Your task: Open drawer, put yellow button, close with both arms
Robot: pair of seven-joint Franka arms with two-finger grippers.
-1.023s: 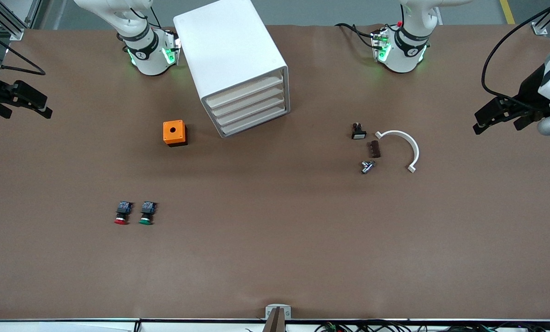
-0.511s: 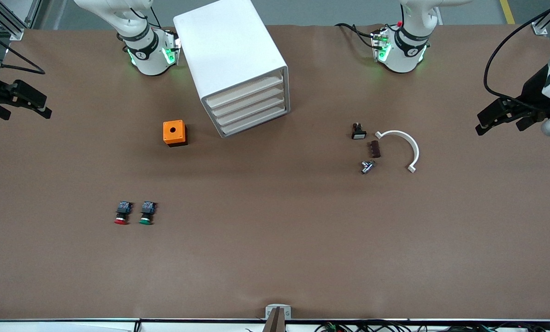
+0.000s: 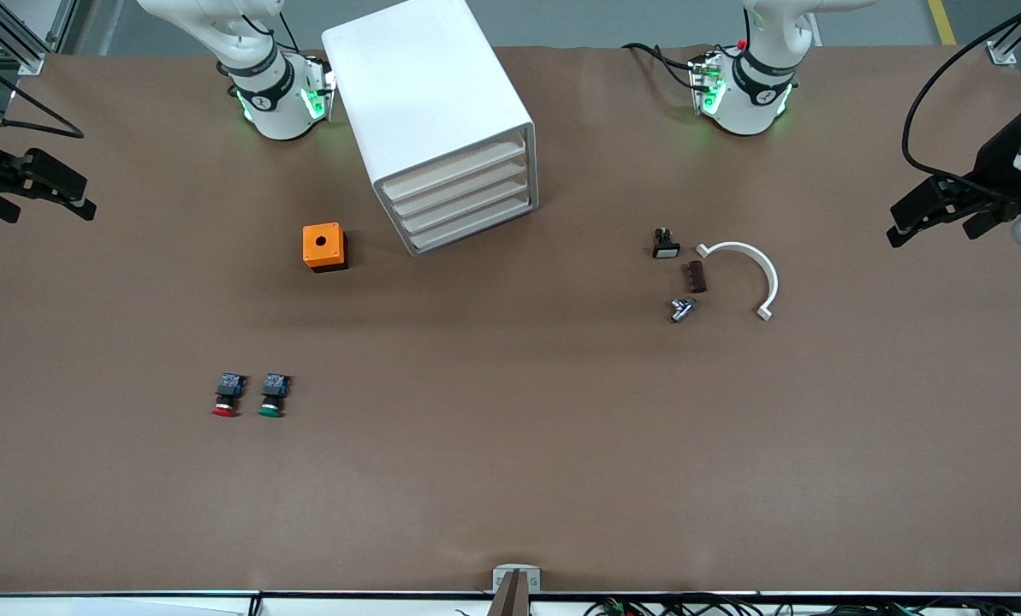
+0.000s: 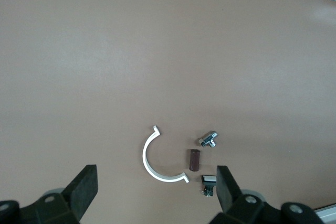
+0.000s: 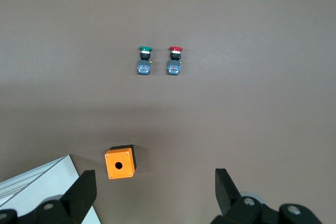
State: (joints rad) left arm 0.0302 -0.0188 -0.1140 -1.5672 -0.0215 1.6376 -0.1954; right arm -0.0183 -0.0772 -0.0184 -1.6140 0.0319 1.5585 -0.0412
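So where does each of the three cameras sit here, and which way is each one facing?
Front: high, facing the robots; shows the cabinet, both arm bases, the left gripper and right gripper open at the table's ends.
Left wrist: looks down past its open fingers at the white half-ring.
Right wrist: looks down past its open fingers at the orange box.
Shared: front and right wrist both show the red-capped button.

The left arm's base stands at the upper right of the front view, and its left gripper [image 3: 911,220] hangs at the frame's right edge over the table's end, fingers [image 4: 84,184] spread wide. The right arm's base stands at the upper left, its right gripper [image 3: 69,198] poised at the frame's left edge, fingers [image 5: 81,192] likewise parted and holding nothing.
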